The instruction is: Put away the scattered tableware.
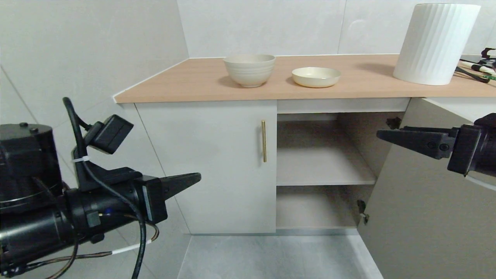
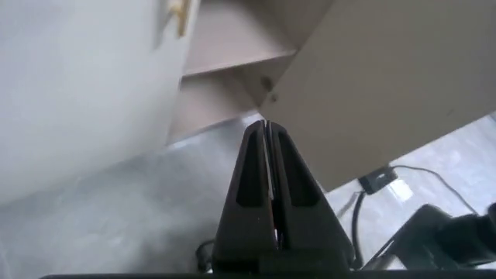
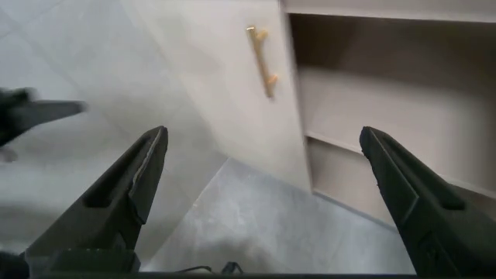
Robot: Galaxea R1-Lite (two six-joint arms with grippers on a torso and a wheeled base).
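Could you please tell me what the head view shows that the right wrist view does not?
Head view adds the bowl, the shallow dish and the white ribbed container on the countertop. Right wrist view adds that the right gripper has its jaws wide apart. Both share the brass handle and the open cupboard's shelf.

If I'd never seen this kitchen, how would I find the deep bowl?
Look at the wooden countertop that runs along the wall. Two cream dishes sit on it. The bowl is the one nearer the corner, above the closed cabinet door. It is tall and deep with ridged sides, while the plate beside it is low and shallow.
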